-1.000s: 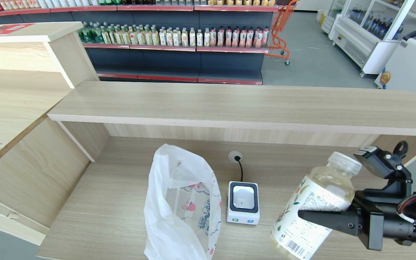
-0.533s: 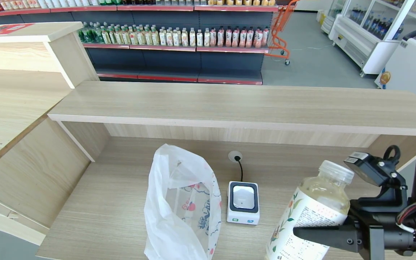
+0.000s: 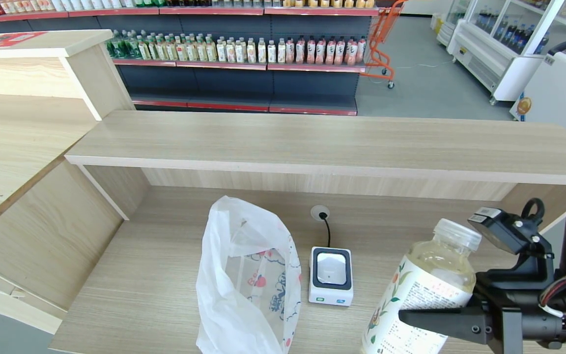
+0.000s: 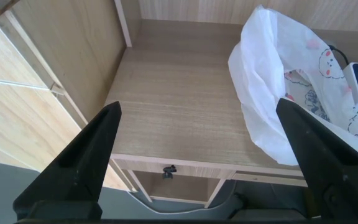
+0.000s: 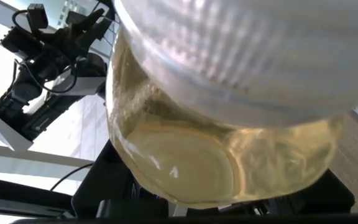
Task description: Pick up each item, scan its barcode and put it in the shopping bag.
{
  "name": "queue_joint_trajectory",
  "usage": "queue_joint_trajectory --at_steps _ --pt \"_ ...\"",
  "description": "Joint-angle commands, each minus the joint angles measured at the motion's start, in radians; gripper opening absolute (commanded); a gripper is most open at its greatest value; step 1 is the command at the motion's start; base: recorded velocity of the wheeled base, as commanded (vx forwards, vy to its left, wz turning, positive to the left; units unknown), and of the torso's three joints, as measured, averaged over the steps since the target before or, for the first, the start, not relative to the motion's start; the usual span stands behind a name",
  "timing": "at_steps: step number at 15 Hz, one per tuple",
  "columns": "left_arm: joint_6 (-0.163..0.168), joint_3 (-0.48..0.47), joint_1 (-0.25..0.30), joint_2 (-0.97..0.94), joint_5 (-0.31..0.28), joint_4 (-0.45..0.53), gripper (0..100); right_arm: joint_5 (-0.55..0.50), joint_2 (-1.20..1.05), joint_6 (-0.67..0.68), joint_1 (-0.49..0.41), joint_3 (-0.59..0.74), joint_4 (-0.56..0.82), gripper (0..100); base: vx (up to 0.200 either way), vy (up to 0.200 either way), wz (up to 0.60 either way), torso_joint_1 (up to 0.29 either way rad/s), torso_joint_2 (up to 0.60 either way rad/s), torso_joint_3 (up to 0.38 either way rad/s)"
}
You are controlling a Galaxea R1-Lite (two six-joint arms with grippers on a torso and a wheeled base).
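Note:
My right gripper (image 3: 452,314) is shut on a clear bottle (image 3: 423,290) of pale yellow drink with a white cap and a flowered label. I hold it tilted above the counter's front right, to the right of the white barcode scanner (image 3: 331,275). The bottle (image 5: 229,124) looms close in the right wrist view, cap end nearest. A white plastic shopping bag (image 3: 246,280) stands open left of the scanner, also seen as the bag (image 4: 291,93) in the left wrist view. My left gripper (image 4: 197,162) is open, held off the counter's front left edge.
The scanner's black cable (image 3: 326,228) runs back to a grommet hole (image 3: 320,213). A raised wooden ledge (image 3: 332,142) spans the back, and a side wall (image 3: 47,236) closes off the left. Bare counter (image 3: 145,275) lies left of the bag.
My right gripper has moved the bottle towards me and slightly left over the last second, so its base has dropped below the picture's edge. It has kept still for the last half second.

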Motion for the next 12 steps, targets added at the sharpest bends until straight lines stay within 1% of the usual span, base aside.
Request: queue_joint_trajectory --at_steps 1,4,5,6,7,10,11,12 --pt "0.000 0.000 0.000 0.002 0.000 0.000 100 0.000 -0.003 0.000 0.001 0.001 -0.001 0 0.000 0.000 0.00 0.000 0.00 0.000" --pt "0.000 0.000 -0.002 0.002 0.000 0.000 100 0.000 -0.006 -0.008 -0.006 0.002 -0.002 0 0.000 0.000 0.00 0.000 0.00 0.000" --pt "0.000 0.000 0.000 0.002 0.000 0.000 100 -0.001 -0.007 -0.055 -0.021 0.002 -0.004 0 0.000 0.000 0.00 0.000 0.00 0.000" --pt "0.000 0.000 0.000 0.002 0.000 0.000 100 -0.001 -0.003 -0.138 -0.065 0.005 -0.002 0 0.000 0.000 0.00 0.000 0.00 0.000" --pt "0.000 0.000 0.000 0.002 0.000 0.000 100 -0.001 0.009 -0.252 -0.124 0.008 -0.001 0 0.000 0.000 0.00 0.000 0.00 0.000" --pt "0.000 0.000 0.000 0.002 0.000 0.000 100 -0.014 0.080 -0.669 -0.329 0.017 -0.001 0 0.000 0.000 0.00 0.000 0.00 0.000" --pt "0.000 0.000 0.000 0.002 0.000 0.000 100 -0.092 0.083 -0.835 -0.372 0.017 -0.002 0 0.000 0.000 0.00 0.000 0.00 0.000" --pt "0.000 0.000 0.000 0.002 0.000 0.000 100 -0.118 0.080 -0.879 -0.372 0.017 -0.008 0 0.000 0.000 0.00 0.000 0.00 0.000"
